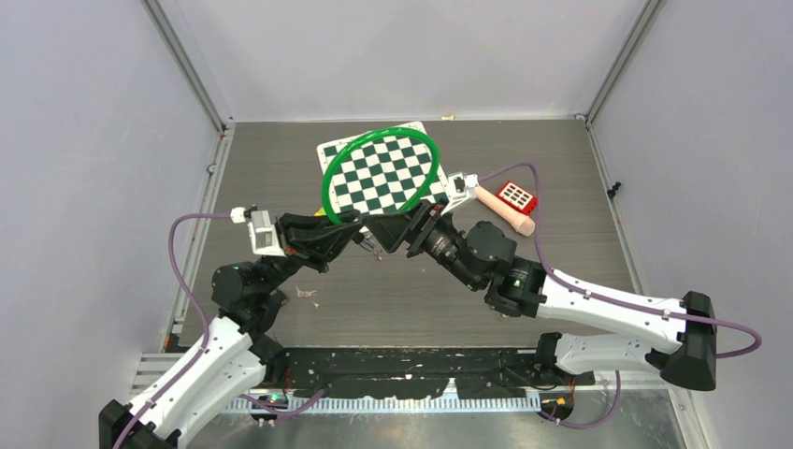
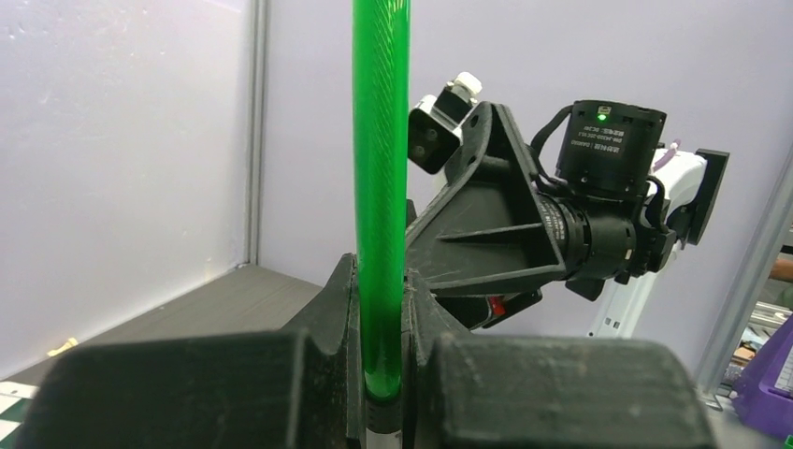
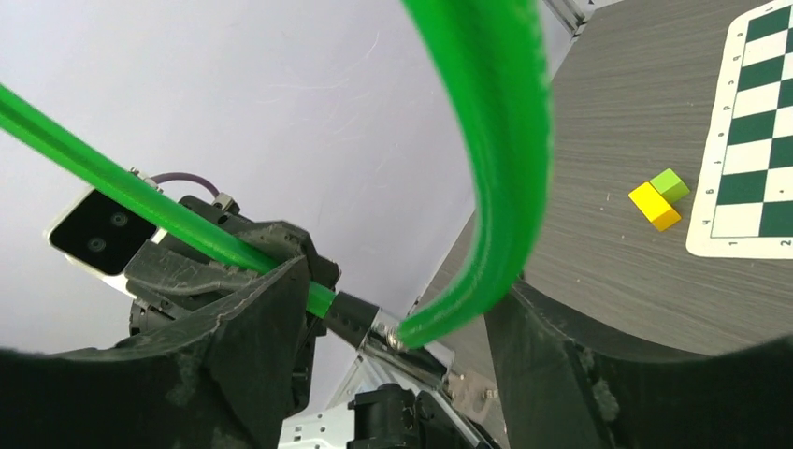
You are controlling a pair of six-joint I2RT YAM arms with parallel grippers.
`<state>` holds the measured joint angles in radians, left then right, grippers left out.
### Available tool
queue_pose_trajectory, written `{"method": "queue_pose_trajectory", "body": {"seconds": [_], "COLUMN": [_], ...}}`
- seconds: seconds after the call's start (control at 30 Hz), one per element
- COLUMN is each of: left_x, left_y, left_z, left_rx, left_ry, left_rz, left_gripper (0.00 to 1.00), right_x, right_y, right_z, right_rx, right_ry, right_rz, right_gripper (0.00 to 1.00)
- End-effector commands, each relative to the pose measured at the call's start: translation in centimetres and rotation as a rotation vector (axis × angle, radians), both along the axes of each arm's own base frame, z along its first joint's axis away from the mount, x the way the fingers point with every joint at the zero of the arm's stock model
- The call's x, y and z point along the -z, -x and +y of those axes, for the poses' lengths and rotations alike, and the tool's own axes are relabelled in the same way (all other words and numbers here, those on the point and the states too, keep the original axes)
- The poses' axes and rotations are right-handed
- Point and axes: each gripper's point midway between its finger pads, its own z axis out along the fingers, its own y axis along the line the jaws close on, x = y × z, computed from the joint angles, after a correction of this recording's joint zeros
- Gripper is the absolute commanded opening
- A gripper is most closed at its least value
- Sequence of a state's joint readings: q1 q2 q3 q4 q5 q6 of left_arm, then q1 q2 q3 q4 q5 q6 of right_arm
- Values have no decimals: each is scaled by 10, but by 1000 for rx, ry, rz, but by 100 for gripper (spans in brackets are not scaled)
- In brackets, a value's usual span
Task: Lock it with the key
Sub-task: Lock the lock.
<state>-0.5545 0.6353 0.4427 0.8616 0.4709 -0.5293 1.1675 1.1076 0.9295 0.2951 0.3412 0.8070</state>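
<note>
While the left gripper (image 2: pixel 382 285) pinched the green cable lock (image 2: pixel 381 140) beside its barrel (image 3: pixel 358 316), holding the loop upright above the middle of the tabletop (image 1: pixel 561 159), the right gripper (image 3: pixel 402 327) held its fingers spread around the free end, probably for seating.

Cable (image 2: pixel 381 187): green plastic sheath, glossy, translucent, fine weave pattern beneath. Cable end (image 3: pixel 385 334): bright metal, black matt collar. Left gripper (image 2: pixel 381 309): black plastic, matt, grainy. Table (image 3: pixel 617 122): grey wood-grain, matt. Board (image 3: pixel 748 131): flat printed sheet, low sheen. Blocks (image 3: pixel 659 198): smooth.
</note>
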Motion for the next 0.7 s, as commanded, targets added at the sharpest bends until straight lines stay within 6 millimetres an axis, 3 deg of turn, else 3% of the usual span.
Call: {"method": "queue_pose_trajectory", "body": {"seconds": [0.0, 0.17, 0.4, 0.53, 0.67], "left_x": [-36, -36, -50, -56, -66], "left_y": [6, 7, 13, 15, 31], "left_z": [16, 22, 32, 28, 31], "left_rx": [-58, -84, -99, -48, 16], "left_ry": [86, 103, 138, 124, 172], "left_rz": [-85, -80, -57, 41, 44], "left_gripper": [0, 0, 0, 0, 0], "right_x": [-27, -11, 0, -4, -12], "right_y": [8, 14, 30, 36, 46], "right_z": [-21, -36, -61, -55, -39], "right_rx": [10, 8, -17, -84, -183], "right_ry": [-73, -30, 20, 43, 8], "right_rz": [-56, -111, -268, -287, -318], "right_gripper": [79, 89, 91, 91, 91]}}
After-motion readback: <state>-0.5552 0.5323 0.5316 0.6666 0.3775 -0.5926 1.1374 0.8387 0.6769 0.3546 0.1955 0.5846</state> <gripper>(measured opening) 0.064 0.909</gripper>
